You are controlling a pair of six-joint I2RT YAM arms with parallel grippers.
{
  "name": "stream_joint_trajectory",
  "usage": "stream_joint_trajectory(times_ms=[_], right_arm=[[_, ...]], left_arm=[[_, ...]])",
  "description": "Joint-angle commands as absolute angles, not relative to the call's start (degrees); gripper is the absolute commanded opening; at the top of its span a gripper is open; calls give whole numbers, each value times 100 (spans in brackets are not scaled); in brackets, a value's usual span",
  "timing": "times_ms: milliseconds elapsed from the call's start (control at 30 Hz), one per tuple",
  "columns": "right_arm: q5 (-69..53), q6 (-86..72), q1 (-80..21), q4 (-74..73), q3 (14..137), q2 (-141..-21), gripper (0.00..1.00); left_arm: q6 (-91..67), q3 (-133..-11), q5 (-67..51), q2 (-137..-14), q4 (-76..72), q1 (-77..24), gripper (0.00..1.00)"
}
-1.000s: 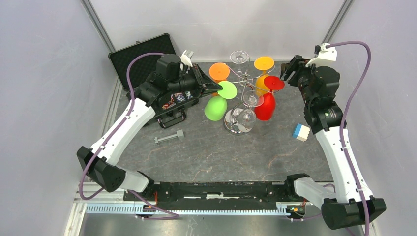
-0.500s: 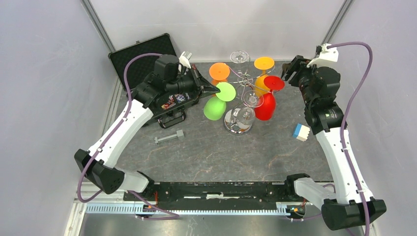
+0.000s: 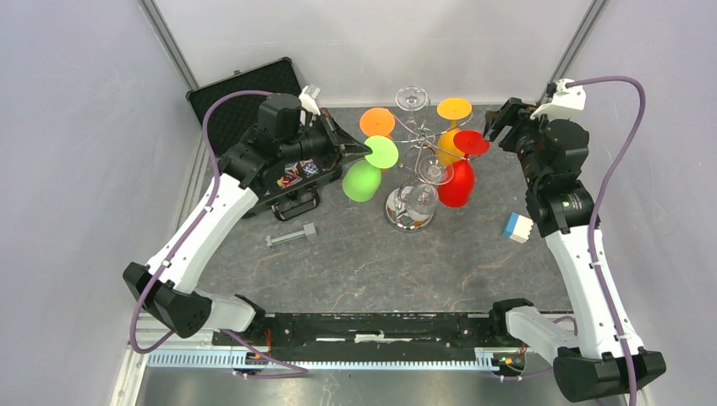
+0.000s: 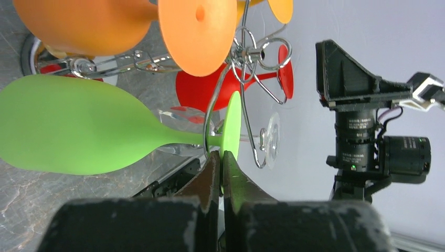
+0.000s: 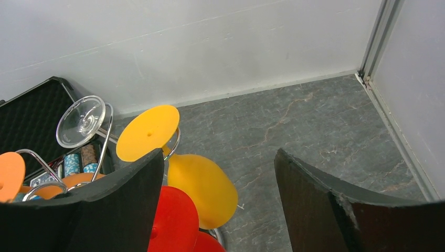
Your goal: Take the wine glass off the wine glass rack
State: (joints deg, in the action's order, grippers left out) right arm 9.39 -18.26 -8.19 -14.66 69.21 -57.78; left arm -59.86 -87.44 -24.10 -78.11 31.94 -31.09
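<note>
So the left gripper is pinched shut on the green wine glass, right at the edge of its round foot by the stem. The glass lies tipped, bowl toward the near left, foot toward the rack, which stands just to its right. Can't tell if the stem is clear of the wire hook. The right gripper hangs with its 2 fingers wide apart, holding nothing, just right of the red glass on the rack's right side.
</note>
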Motion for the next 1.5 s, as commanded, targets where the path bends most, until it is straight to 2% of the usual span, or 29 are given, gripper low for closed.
stream_joint_trajectory(times_ms=[0,233,567,667,900,1100,1333,1467], right_arm=[[1029,-1728,-808,-1346,6865,-5589,82],[959,-1755,-807,-1346,6874,-5571,85],[995,-1737,-809,-1354,6824,-5463,86],[718,-1598,-803,-1345,6791,-5381,90],[133,-1487,-805,-1238,6364,-4775,93],[-195,-1581,-804,-1090,5799,-3962,94],[-514,-1632,-808,-1414,5742,-3624,95],[-581,-1591,-809,-1659,5886,-3581,95]], left_arm=[[-6141,-8885,-1964,-7587,2934,-3059,2],[-6654,-8715,-2169,-7750,2076,-3050,2],[-6718,-8879,-2740,-8006,1863,-3064,2],[-6679,-8893,-3071,-8068,1863,-3072,2],[-6550,-8778,-3633,-8005,1534,-3182,2],[-6311,-8213,-3735,-7682,1429,-3199,2],[-6101,-7737,-3665,-7645,1143,-3201,2],[-6081,-7957,-3786,-7844,1014,-3212,2]])
